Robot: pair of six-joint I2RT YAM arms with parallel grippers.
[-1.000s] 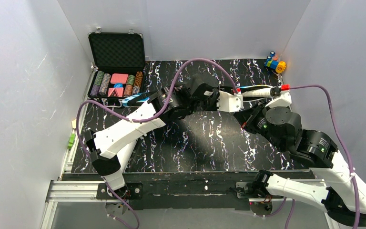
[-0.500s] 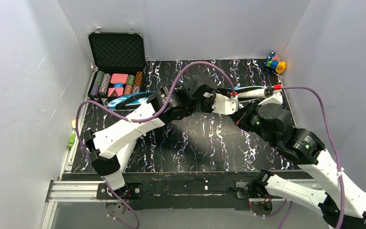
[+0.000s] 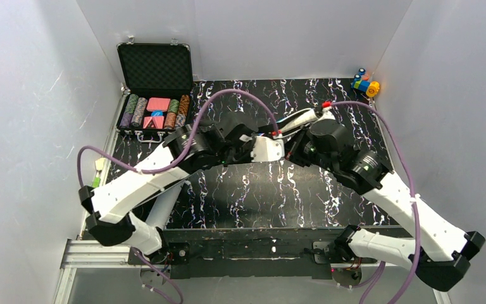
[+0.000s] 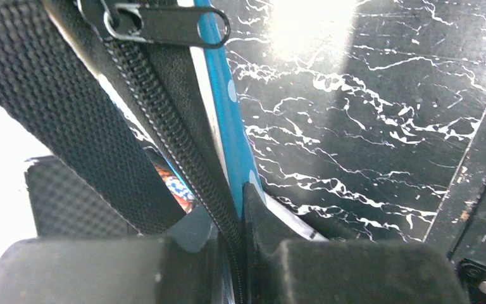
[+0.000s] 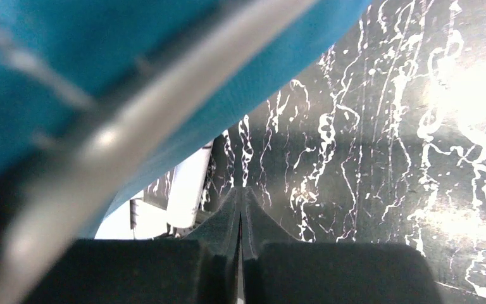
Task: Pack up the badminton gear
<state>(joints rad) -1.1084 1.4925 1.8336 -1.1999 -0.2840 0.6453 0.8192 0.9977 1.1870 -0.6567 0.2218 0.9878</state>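
The blue bag (image 4: 224, 120) hangs close to the left wrist camera, with its black zipper tape (image 4: 164, 126), zipper pull (image 4: 164, 25) and black webbing strap (image 4: 57, 107). My left gripper (image 4: 237, 202) is shut on the bag's zipper edge. In the right wrist view the bag's blue cloth (image 5: 164, 57) with grey piping fills the upper left. My right gripper (image 5: 240, 197) is shut just below it, and nothing shows between its tips. In the top view both wrists meet over the table's middle (image 3: 278, 142) and hide part of the bag. Rackets and shuttlecocks are out of view; the white tube lies at the table's front left, partly under the left arm.
An open black case of poker chips (image 3: 155, 88) stands at the back left. Small coloured toy blocks (image 3: 365, 82) sit in the back right corner. A small green item (image 3: 95, 185) lies at the table's left edge. White walls enclose three sides.
Both wrists have moved left and slightly nearer, staying together. The blue bag end that showed beside the left arm earlier is now hidden under it. The left arm's elbow has swung outward.
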